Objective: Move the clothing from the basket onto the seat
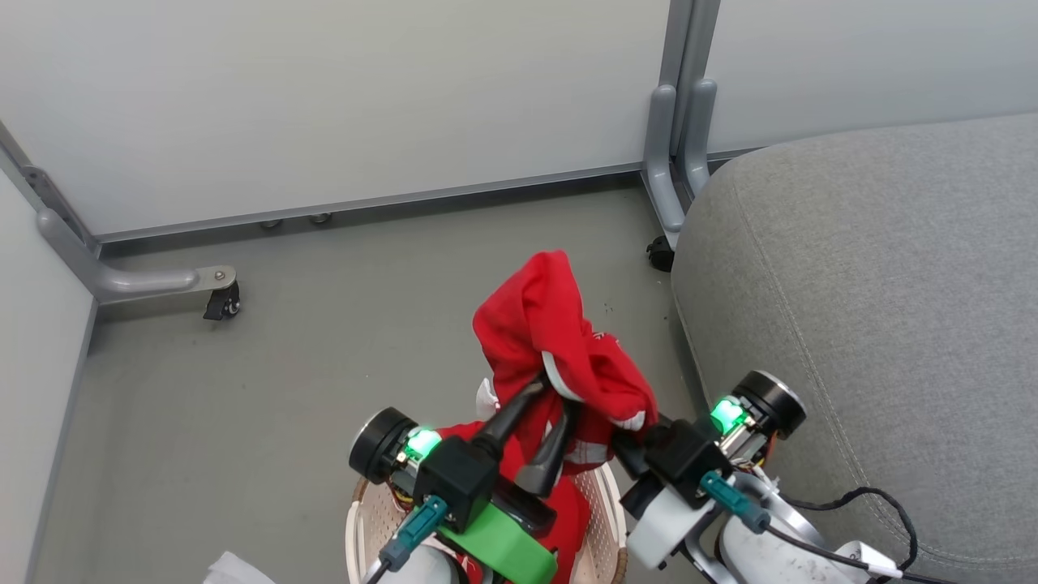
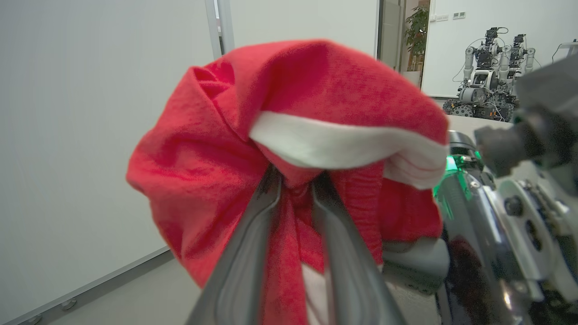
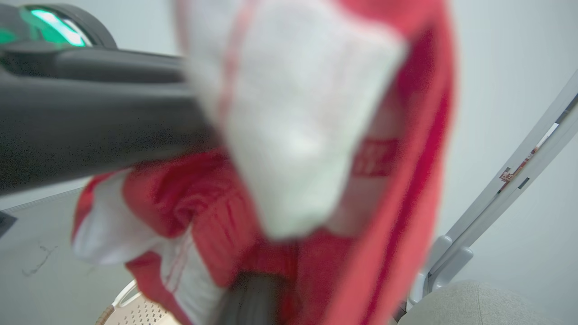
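Note:
The red clothing (image 1: 543, 332) with white trim hangs bunched in the air above the cream basket (image 1: 604, 519), and part of it trails down into the basket. My left gripper (image 1: 547, 410) reaches up into the bundle from below. In the left wrist view its fingers (image 2: 266, 212) stand slightly parted, with clothing (image 2: 203, 158) draped over and between the tips. My right gripper (image 1: 641, 442) comes in from the right, its fingertips buried in the cloth and shut on it. The right wrist view shows blurred clothing (image 3: 293, 113) close up, the basket rim (image 3: 135, 311) and a corner of the grey seat (image 3: 474, 302). The seat (image 1: 876, 308) lies to the right.
White partition panels stand behind, with grey feet, a caster (image 1: 219, 302) at the left and a post (image 1: 677, 162) by the seat's corner. Grey floor (image 1: 284, 389) stretches left of the basket. Other robots (image 2: 487, 76) are parked far off.

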`<state>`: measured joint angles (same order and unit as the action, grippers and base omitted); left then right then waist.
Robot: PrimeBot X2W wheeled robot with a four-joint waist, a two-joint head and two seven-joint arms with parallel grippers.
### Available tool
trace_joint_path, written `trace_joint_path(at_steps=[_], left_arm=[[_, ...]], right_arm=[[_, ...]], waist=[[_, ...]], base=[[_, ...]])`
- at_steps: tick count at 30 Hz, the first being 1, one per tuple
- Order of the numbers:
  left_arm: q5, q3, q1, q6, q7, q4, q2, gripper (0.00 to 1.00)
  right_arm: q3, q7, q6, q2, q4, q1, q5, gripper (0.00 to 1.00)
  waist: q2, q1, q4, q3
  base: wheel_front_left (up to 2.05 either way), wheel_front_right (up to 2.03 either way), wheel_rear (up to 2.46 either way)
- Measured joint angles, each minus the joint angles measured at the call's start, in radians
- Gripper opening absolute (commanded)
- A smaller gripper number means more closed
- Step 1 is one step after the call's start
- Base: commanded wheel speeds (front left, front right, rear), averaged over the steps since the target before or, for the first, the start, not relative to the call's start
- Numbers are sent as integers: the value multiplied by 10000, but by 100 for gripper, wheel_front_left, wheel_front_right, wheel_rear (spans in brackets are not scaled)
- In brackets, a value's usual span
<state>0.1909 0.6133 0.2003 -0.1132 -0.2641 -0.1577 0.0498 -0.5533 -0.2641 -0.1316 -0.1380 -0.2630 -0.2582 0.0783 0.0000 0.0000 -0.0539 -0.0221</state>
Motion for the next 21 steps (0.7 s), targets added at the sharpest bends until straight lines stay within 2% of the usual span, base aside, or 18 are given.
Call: trace_joint_path(at_steps=[5,13,21], left_arm=[[-130,-186,-4,23,0,-50,2,100],[-416,-677,-399,50,0,-42,0,100],[-604,-1835,-1232,31,0,-151,17,100]], right_arm=[[686,0,0,75,378,124,-165,0],[2569,0,0,614,1664,838,-686,0],[3469,0,0,765,2378,1209,-1174,0]], waist=[[0,0,20,-9],[0,0,48,-76],[0,0,87,-156]], base=[[0,0,0],[0,0,0],[0,0,0]])
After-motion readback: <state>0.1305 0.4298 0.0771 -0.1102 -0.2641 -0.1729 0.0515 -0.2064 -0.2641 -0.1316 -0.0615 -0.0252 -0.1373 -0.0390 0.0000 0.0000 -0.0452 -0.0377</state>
